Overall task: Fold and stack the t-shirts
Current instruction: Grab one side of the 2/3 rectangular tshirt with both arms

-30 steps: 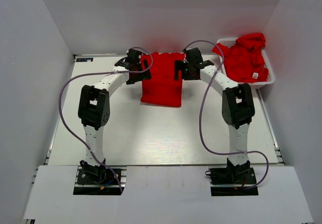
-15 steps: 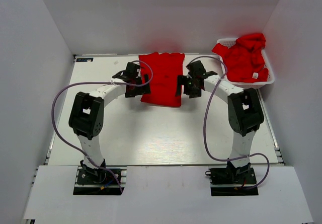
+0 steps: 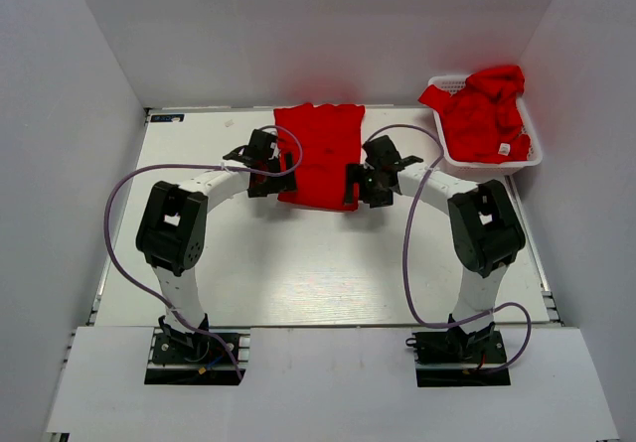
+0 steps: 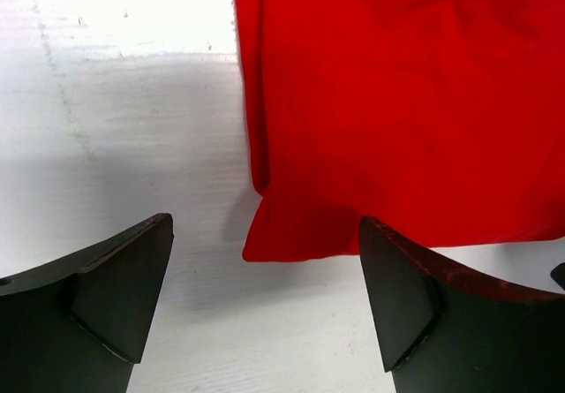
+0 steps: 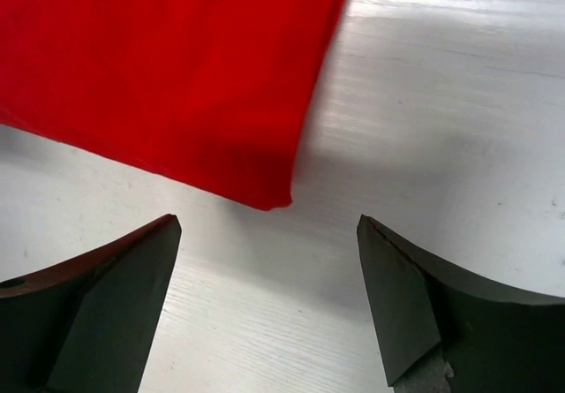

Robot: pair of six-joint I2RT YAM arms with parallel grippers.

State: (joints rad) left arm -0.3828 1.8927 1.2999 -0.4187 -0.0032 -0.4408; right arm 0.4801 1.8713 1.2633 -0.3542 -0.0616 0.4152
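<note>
One red t-shirt lies folded into a long strip at the far middle of the table, flat and free. My left gripper hovers open by its near left corner, which shows between the fingers in the left wrist view. My right gripper hovers open by the near right corner. That corner of the t-shirt ends just ahead of the gap in the right gripper. Neither gripper holds anything. More red t-shirts are heaped at the far right, one with a small white tag.
A white lattice basket holds the heap of shirts at the table's far right corner. Grey walls close in the table on three sides. Purple cables loop out from both arms over the white table.
Both grippers have moved toward me along the shirt's sides, from its far end to its near corners. The shirt's far part is now uncovered. Both stay open.
</note>
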